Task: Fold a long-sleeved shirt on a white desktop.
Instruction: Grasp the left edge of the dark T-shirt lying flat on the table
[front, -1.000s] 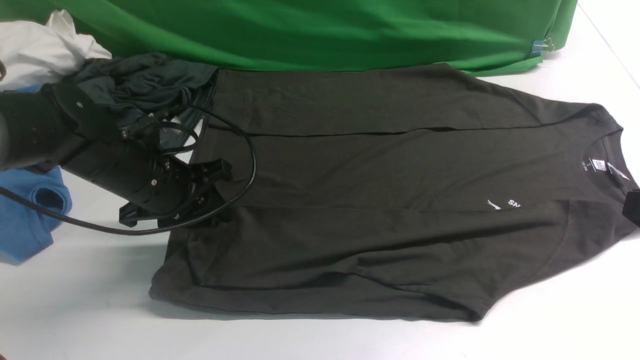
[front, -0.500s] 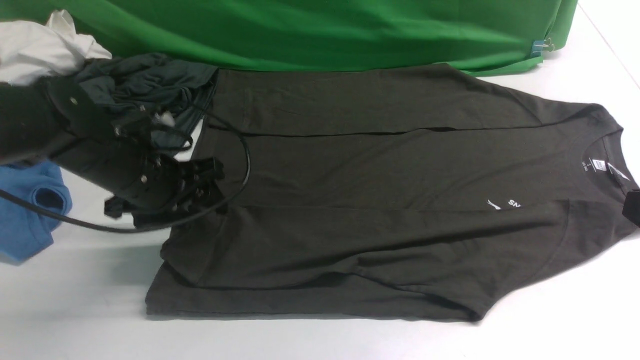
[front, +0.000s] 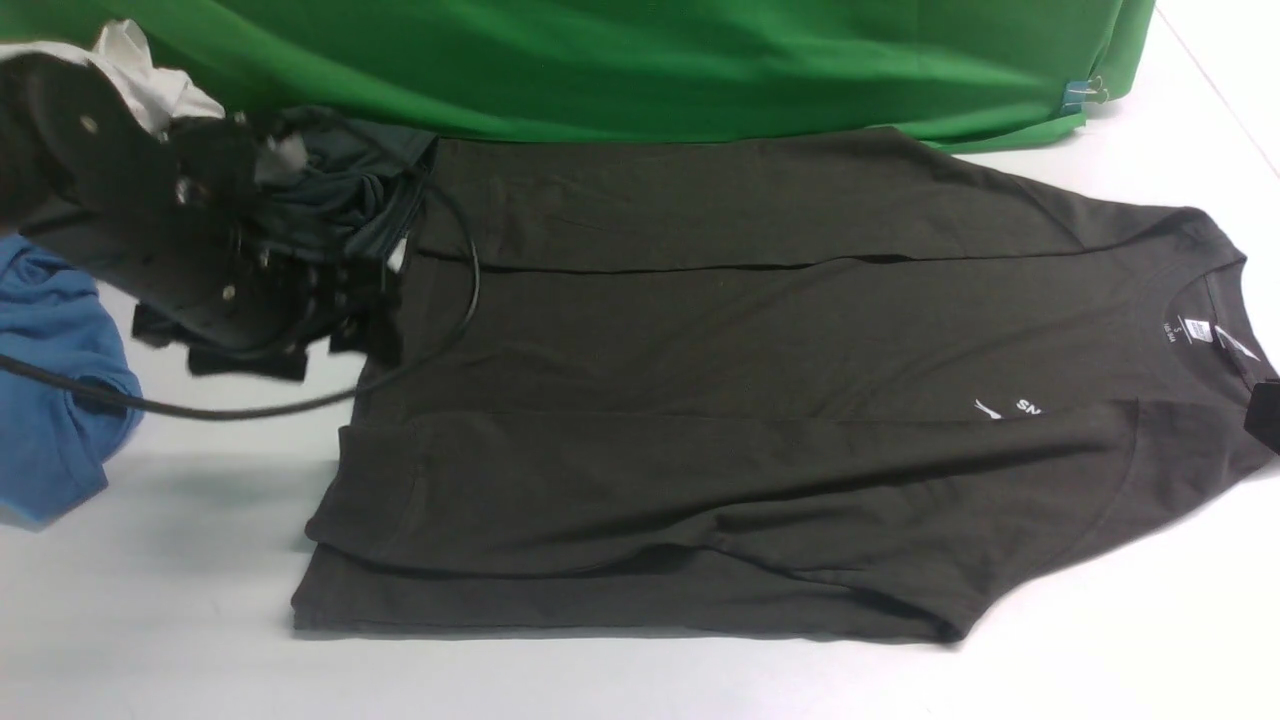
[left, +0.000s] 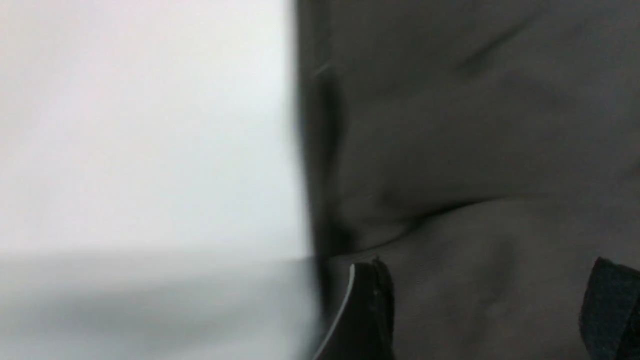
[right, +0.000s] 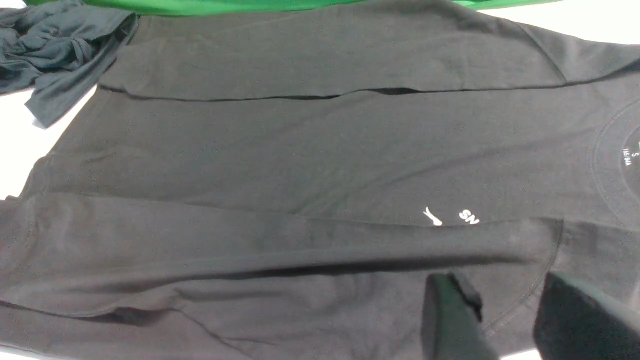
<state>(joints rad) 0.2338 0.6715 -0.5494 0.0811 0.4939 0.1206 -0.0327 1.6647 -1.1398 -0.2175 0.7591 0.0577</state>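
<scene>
Nearby, grey garment (front: 335, 195) and blue garment (front: 50, 400) near shirt (front: 700, 400), green cloth (front: 600, 60) behind, left claw (left: 490, 305) open, right claw (right: 505, 300) open.

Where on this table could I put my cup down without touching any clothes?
The widest bare desktop is the near strip in front of the shirt. There is also room between the shirt and the blue garment, and at the far right beside the green cloth. The far left is crowded: grey garment, arm, cable.
</scene>
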